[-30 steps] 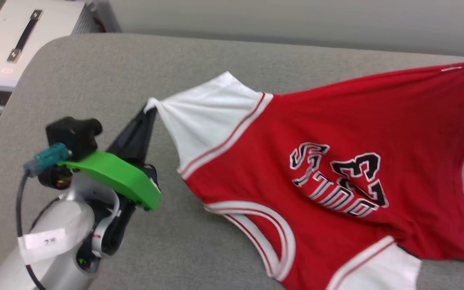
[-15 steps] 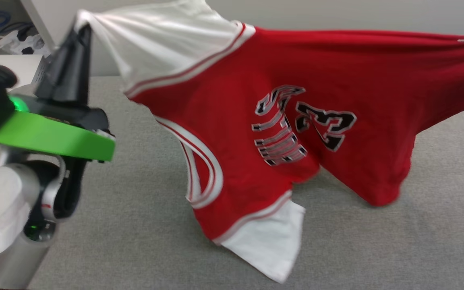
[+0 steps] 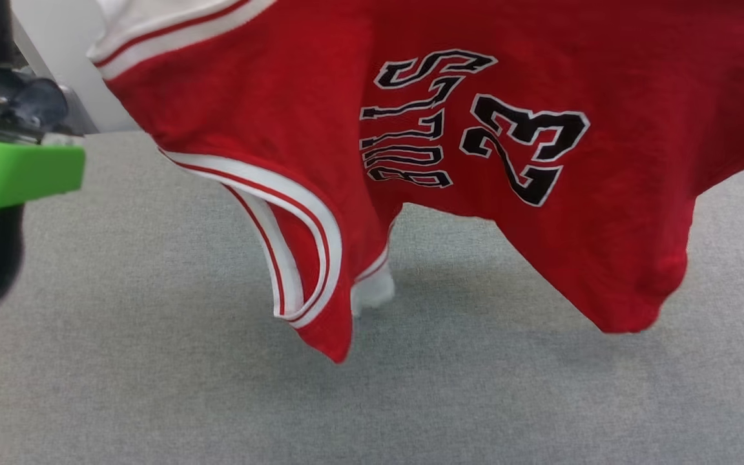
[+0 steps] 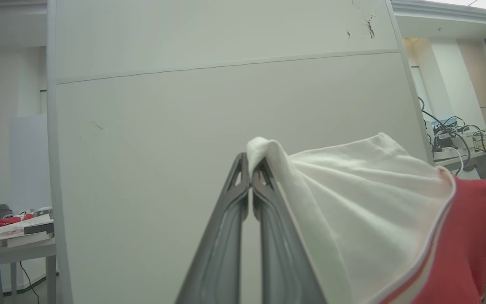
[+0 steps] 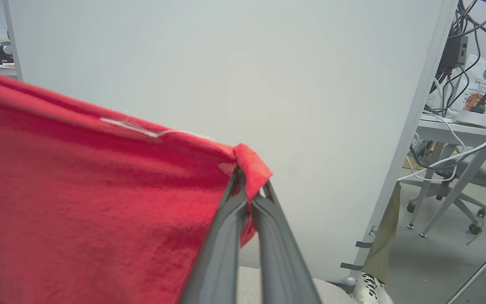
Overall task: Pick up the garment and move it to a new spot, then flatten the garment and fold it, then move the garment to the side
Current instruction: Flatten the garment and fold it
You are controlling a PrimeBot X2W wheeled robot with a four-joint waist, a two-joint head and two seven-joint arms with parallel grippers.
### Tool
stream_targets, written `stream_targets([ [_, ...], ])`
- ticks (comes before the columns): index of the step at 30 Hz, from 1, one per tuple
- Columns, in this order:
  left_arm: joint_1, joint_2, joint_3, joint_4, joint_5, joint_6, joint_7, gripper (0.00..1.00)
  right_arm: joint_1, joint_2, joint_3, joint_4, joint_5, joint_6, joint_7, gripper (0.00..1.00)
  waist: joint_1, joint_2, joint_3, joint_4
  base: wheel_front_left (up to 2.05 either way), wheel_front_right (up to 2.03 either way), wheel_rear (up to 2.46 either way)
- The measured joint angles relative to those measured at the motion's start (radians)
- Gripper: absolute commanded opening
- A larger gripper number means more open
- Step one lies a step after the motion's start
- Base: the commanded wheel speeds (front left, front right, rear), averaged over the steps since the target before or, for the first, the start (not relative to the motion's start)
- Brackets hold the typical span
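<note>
The shirt (image 3: 540,245) hangs spread above the grey surface (image 3: 120,361). The left gripper (image 4: 250,169) is clamped on its white sleeve (image 4: 352,190), the right gripper (image 5: 248,185) on a red corner. Best to keep both level and taut, and lay the drooping near edge down first.

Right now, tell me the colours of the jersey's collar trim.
The jersey's collar trim is white with thin red stripes; head view shows it best.
</note>
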Motion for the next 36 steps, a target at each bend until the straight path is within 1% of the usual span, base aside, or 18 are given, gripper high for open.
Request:
stream_targets([
  [5,-0.074,0.048,0.004,0.006,0.014,-0.034,0.055,0.00,-0.069,0.010,-0.010,0.003,-0.021,0.000,-0.013,0.00,0.0000,0.0000,0.038,-0.002,0.00,0.00,0.00],
  [10,-0.166,0.093,0.009,0.044,0.015,-0.086,0.101,0.00,-0.170,0.004,-0.011,0.027,-0.036,0.000,-0.018,0.00,0.0000,0.0000,0.100,-0.001,0.00,0.00,0.00],
  [14,-0.246,0.111,0.005,0.087,0.016,-0.136,0.130,0.00,-0.266,-0.024,0.008,0.070,-0.063,0.000,-0.028,0.00,0.0000,0.0000,0.162,0.003,0.00,0.00,0.00],
  [19,-0.398,0.121,-0.013,0.165,0.019,-0.212,0.156,0.00,-0.426,-0.069,0.069,0.157,-0.097,0.002,-0.049,0.00,0.0001,0.0000,0.259,0.010,0.00,0.00,0.00],
  [21,-0.469,0.111,-0.019,0.208,0.023,-0.241,0.151,0.00,-0.495,-0.083,0.095,0.198,-0.118,0.003,-0.063,0.00,0.0001,0.0000,0.297,0.013,0.00,0.00,0.00],
  [23,-0.559,0.092,-0.027,0.264,0.040,-0.281,0.138,0.00,-0.582,-0.088,0.126,0.252,-0.134,0.006,-0.077,0.00,0.0001,0.0000,0.342,0.017,0.00,0.00,0.00],
  [26,-0.702,0.056,-0.051,0.372,0.071,-0.332,0.112,0.00,-0.708,-0.079,0.163,0.339,-0.164,0.007,-0.107,0.00,0.0002,-0.0001,0.406,0.021,0.00,0.00,0.00],
  [30,-0.911,-0.014,-0.083,0.552,0.132,-0.375,0.072,0.00,-0.889,-0.028,0.193,0.474,-0.223,0.007,-0.141,0.00,0.0003,0.0000,0.488,0.026,0.00,0.00,0.00],
  [36,-1.137,-0.096,-0.146,0.834,0.239,-0.412,-0.022,0.00,-1.085,0.072,0.214,0.683,-0.337,0.008,-0.229,0.00,0.0003,0.0000,0.595,0.025,0.00,0.00,0.00],
])
